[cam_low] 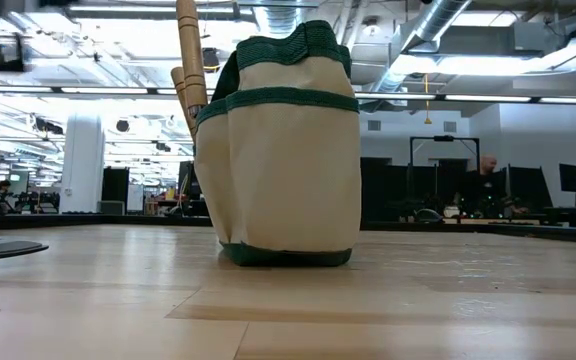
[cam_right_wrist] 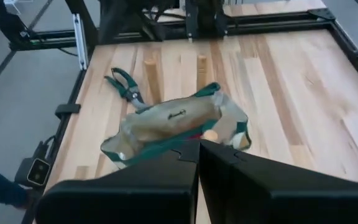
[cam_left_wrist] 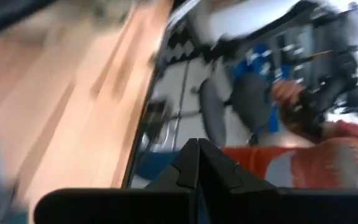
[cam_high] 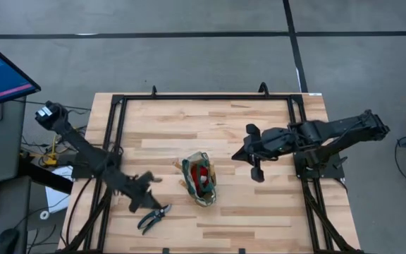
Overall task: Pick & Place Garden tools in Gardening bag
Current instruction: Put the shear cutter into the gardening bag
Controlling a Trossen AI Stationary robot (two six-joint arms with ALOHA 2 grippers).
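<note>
Scene: we see the gardening bag point(cam_high: 200, 180) standing upright near the middle of the wooden table point(cam_high: 259, 219), two wooden handles point(cam_low: 190, 70) poking out of its top and something red showing inside.

Pruning shears: the dark-handled pruning shears point(cam_high: 153, 217) lie flat on the table to the left of the bag and nearer the front edge, well apart from it, blades parted; we judge them the one tool left to bag.

Left gripper: the left gripper point(cam_high: 146, 185) hangs left of the bag, just behind the shears; its own wrist view shows the two fingers pressed together on nothing.

Right gripper: the right gripper point(cam_high: 254, 154) waits right of the bag and farther back, well apart from it, fingers likewise closed and empty.

Risk, grasp: with the jaws closed we think the left arm would only shove the shears unless it spreads them first; a pinch on one handle of the splayed pair could let the tool swing or slip.

Risk, placing: the bag is soft and already crowded, so we expect a low pass or a snag on the standing handles could tip it.
</note>
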